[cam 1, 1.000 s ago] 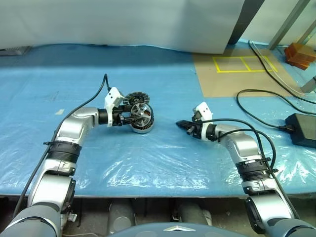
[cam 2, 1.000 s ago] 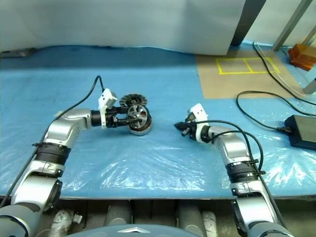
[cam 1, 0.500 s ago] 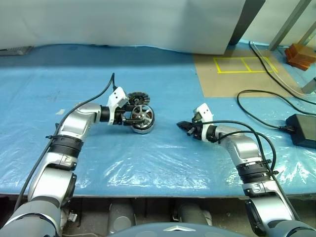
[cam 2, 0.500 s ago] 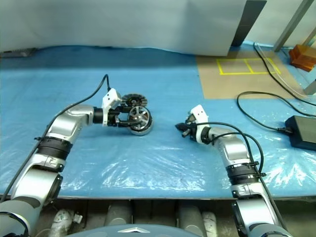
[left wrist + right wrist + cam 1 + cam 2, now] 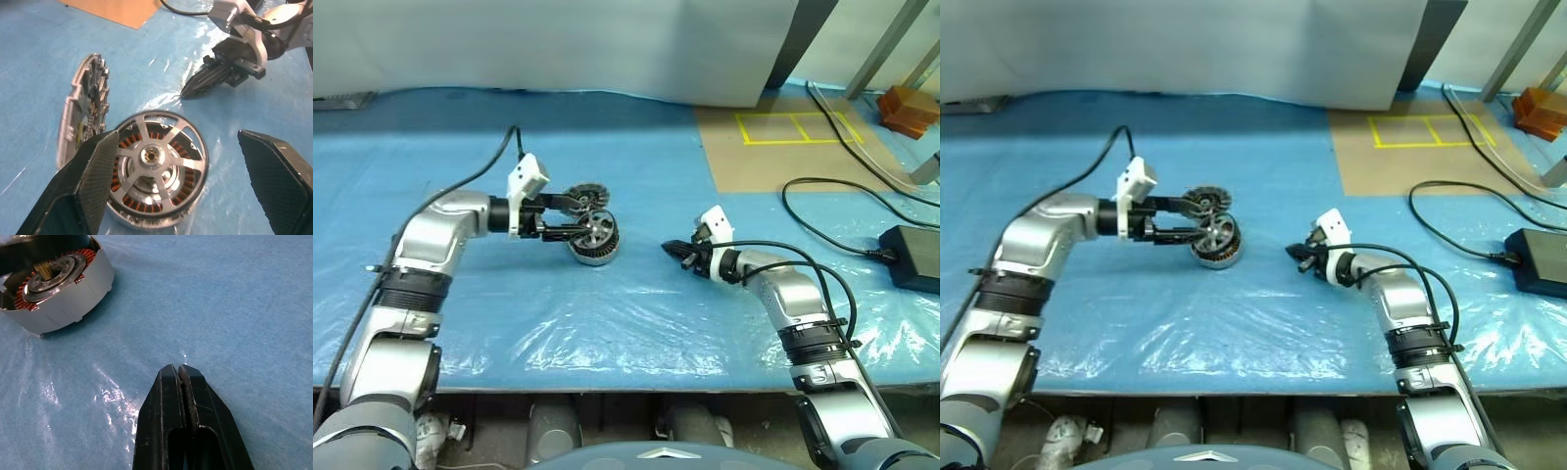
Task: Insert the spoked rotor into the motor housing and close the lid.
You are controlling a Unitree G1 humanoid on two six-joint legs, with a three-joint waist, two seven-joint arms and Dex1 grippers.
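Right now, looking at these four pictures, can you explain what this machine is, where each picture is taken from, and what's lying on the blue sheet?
This is a humanoid robot with two silver arms, each ending in a gripper of two black fingers. Two pictures come from cameras on its head, looking down over a table covered in a blue plastic sheet. The other two come from cameras on its wrists, looking along each gripper's fingers.

On the sheet sits the motor housing, a round silver part with copper windings, and the spoked rotor rests tilted on top of it, not yet seated. The lid, a round finned disc, leans on edge beside it.

The left gripper is open around the housing, holding nothing. The right gripper is shut and empty, resting apart. A black power brick with cables lies to the right.
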